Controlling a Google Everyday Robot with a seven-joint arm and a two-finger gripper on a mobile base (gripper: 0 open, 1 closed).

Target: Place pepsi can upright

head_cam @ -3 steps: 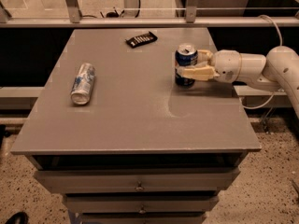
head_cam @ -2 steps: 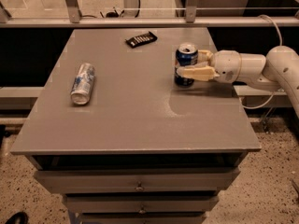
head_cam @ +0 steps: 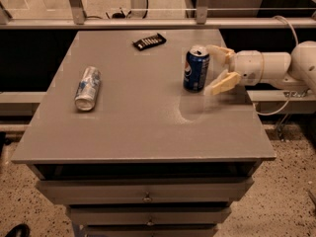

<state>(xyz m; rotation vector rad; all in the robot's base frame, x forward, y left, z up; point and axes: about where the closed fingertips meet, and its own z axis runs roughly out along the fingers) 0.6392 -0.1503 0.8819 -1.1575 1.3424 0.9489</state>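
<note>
Grey tabletop (head_cam: 138, 117), upright pepsi can (head_cam: 196, 69), tool (head_cam: 213, 69) spread alongside

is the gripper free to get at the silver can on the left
Probably not directly: the pepsi can stands between the open gripper, at the table's right edge, and the silver can.

We see dim, warm light; a pale sheen (soft-edged) marks the bench (head_cam: 123, 137) beside the spread claw (head_cam: 213, 69) at right.

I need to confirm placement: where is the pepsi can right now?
In the camera view, the pepsi can stands upright on the right half of the table; the open gripper sits just to its right, and a flat black object lies farther back-left.
</note>
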